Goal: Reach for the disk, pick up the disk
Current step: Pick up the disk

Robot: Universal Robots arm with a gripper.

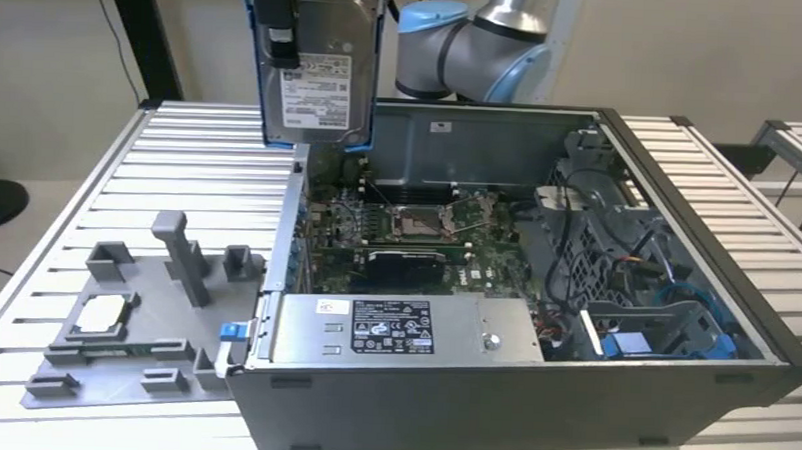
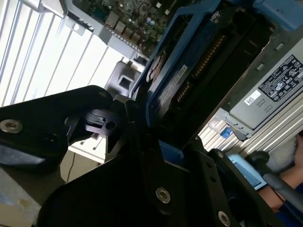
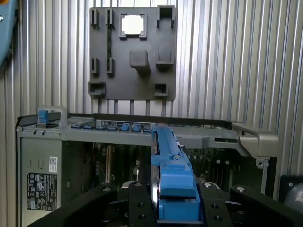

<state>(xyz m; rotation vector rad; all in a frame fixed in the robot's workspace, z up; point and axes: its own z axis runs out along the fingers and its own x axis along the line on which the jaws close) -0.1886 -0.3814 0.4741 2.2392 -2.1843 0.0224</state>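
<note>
Robot arm's pincer point(image 3: 176, 201) clamps the disk point(image 1: 323, 72) by its blue bracket, black fingers point(image 3: 132, 203) closed against either side. The silver drive hangs upright, its white label facing out in the exterior view. Below the pincer sits the open computer case point(image 1: 690, 385), motherboard point(image 1: 415, 226) and long grey power supply point(image 1: 397, 330) exposed, with the disk held well clear above the case wall. Beyond the case from the pincer, in the first wrist view, a grey fixture plate point(image 3: 132, 80) carrying a small square chip point(image 3: 132, 24) lies on the slatted table point(image 3: 236, 61).
</note>
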